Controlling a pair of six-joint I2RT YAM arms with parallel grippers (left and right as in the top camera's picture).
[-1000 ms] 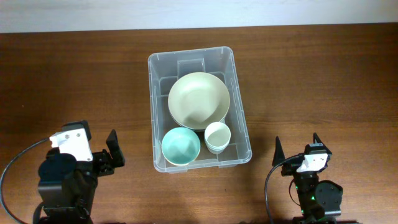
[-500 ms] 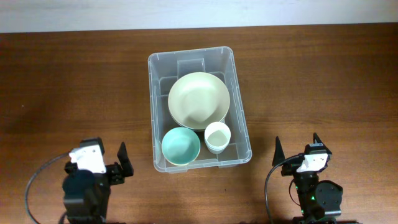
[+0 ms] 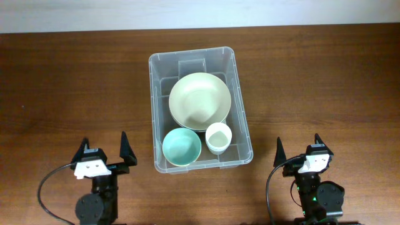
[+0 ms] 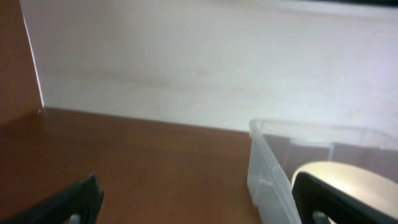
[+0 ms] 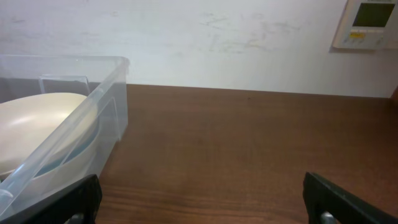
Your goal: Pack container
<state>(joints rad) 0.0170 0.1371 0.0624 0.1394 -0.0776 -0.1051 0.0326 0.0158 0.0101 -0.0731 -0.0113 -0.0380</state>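
The clear plastic container [image 3: 152, 94] stands at the table's middle. It holds a large cream bowl [image 3: 199, 100], a teal bowl [image 3: 181, 146] and a small white cup [image 3: 218, 137]. My left gripper [image 3: 104, 149] is open and empty at the front left, apart from the container. My right gripper [image 3: 299, 148] is open and empty at the front right. The left wrist view shows the container's corner [image 4: 264, 168] and the cream bowl [image 4: 348, 174] between open fingers [image 4: 199, 202]. The right wrist view shows the container's wall [image 5: 93, 99], the cream bowl [image 5: 37, 118] and open fingers [image 5: 202, 199].
The brown wooden table [image 3: 325, 81] runs to a white wall [image 5: 217, 37] at the back. A white wall panel [image 5: 367, 23] hangs at the upper right in the right wrist view.
My left arm has come down and turned to face forward, its gripper open and empty. The right arm and the container's contents have not moved.
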